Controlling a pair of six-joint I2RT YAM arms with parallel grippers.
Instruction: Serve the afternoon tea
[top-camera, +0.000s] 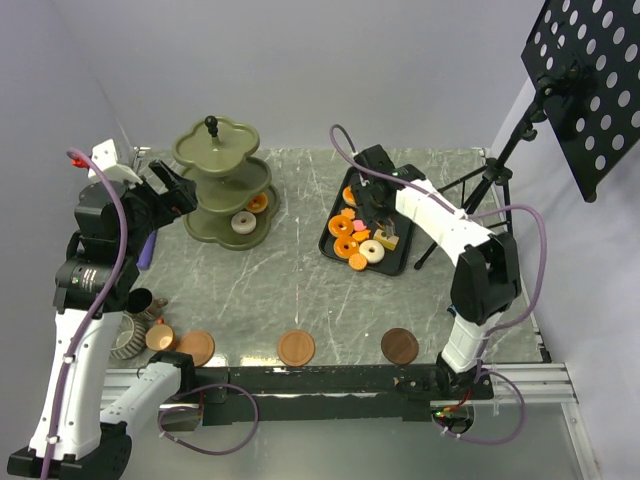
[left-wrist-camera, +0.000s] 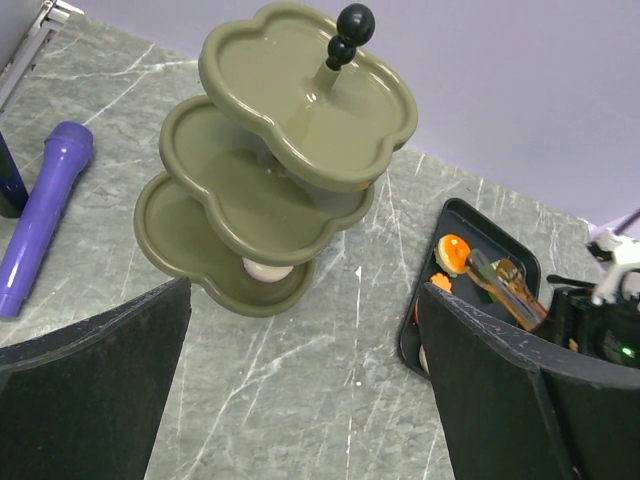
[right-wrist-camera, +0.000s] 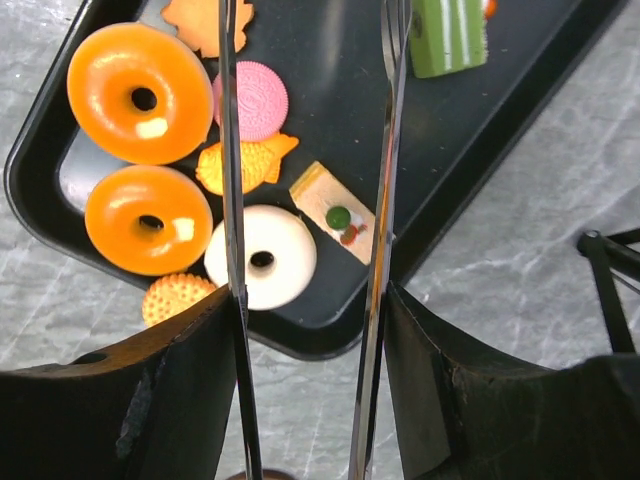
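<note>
My right pincer (right-wrist-camera: 310, 300) is closed on the metal tongs (right-wrist-camera: 230, 200), one finger pressing each arm from outside. The tong blades stand apart with nothing between them. They hang over the black tray (right-wrist-camera: 330, 80), where most of the pastries lie: two orange rings (right-wrist-camera: 140, 92), a white ring (right-wrist-camera: 262, 258), a pink biscuit (right-wrist-camera: 255, 100), a fish-shaped biscuit (right-wrist-camera: 245, 165), a small square slice (right-wrist-camera: 335, 212) and a green slice (right-wrist-camera: 447, 35).

I judge these pieces light and stiff, with a glossy skin that could slide on smooth metal. A ring looks easiest to take: one blade through the hole, the other outside the rim, squeezed gently and kept level. The flat biscuits lie flush on the tray and would be harder to pinch by their thin edges.

My left pincer (left-wrist-camera: 300, 300) is spread wide and empty, near the olive-green stand (left-wrist-camera: 290, 100), not touching it. The stand is upright, and a pale ring (left-wrist-camera: 265, 268) lies on its bottom tier. It looks rigid but tall, so I would place each pastry down softly rather than drop it.

Three brown saucers (top-camera: 296, 347) sit along the near edge, and the cups (top-camera: 128, 335) cluster at the near left.
</note>
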